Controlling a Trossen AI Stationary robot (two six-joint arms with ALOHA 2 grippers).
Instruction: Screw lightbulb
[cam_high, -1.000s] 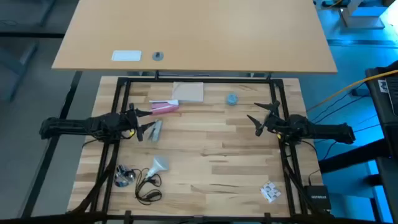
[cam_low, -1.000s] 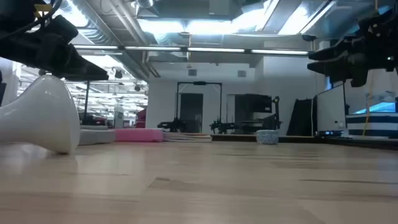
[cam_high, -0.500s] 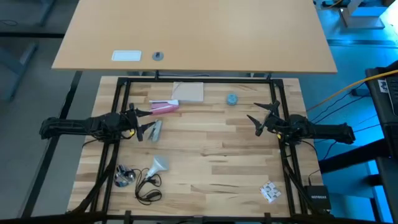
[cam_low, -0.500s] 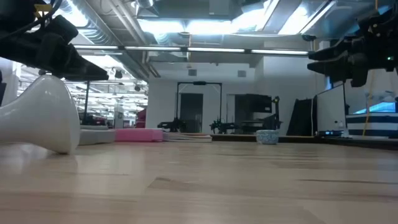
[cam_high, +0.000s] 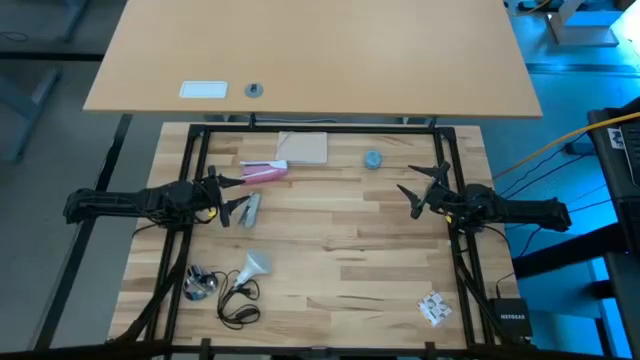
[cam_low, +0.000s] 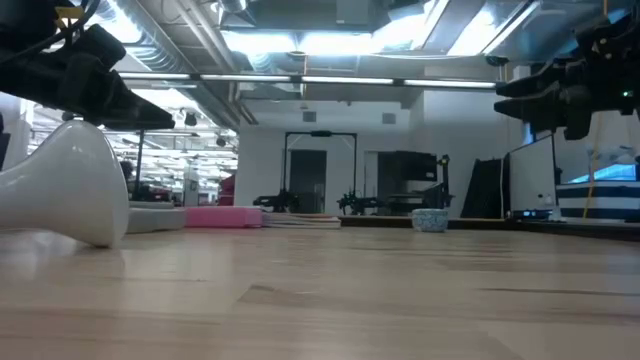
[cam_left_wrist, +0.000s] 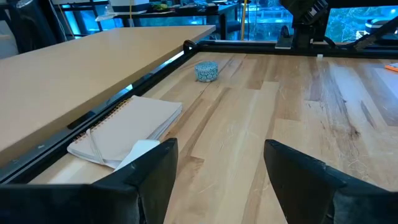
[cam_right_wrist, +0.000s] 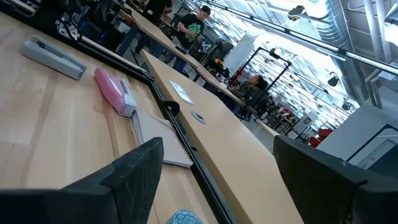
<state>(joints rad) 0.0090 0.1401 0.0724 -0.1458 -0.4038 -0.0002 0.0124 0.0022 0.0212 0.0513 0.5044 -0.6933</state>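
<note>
The white lightbulb (cam_high: 255, 266) lies on its side on the wooden table, in the near left part; in the low view the lightbulb (cam_low: 70, 195) fills the left edge. Beside it sits the silvery socket (cam_high: 200, 283) with its coiled black cord (cam_high: 238, 305). My left gripper (cam_high: 238, 197) hovers open above the table's left side, beyond the bulb, fingers pointing toward the right. My right gripper (cam_high: 408, 180) hovers open at the right side, pointing left. Neither has anything between its fingers (cam_left_wrist: 155, 165) (cam_right_wrist: 140, 165).
A grey bar-shaped object (cam_high: 250, 207) lies close to my left gripper. A pink object (cam_high: 263, 172), a notebook (cam_high: 303, 148) and a small blue cap (cam_high: 373, 159) lie along the far edge. A crumpled white bit (cam_high: 434, 308) sits near right. A tan desk (cam_high: 320, 60) stands beyond.
</note>
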